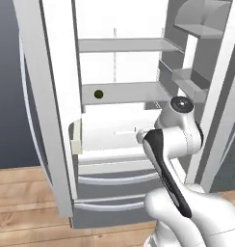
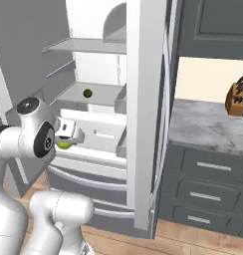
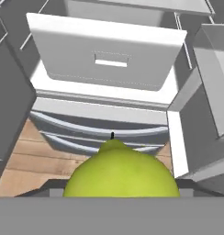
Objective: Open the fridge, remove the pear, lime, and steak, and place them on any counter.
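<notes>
Pear [image 3: 120,172], bright yellow-green, sits right at the gripper [image 2: 68,141] and fills the lower middle of the hand view, its small dark stem pointing away from the camera. In the right base view a sliver of it shows under the white hand, so it appears grasped between the fingers, though the fingertips themselves are hidden and contact cannot be confirmed outright. The fridge [image 1: 57,120] stands with both doors swung open, white shelves and a pulled-out white drawer [image 3: 107,57] exposed. The lime [image 1: 98,94], dark green, rests on a middle shelf toward its left. Right of the fridge, the marbled counter [image 2: 208,127] carries a wooden knife block [image 2: 237,99].
</notes>
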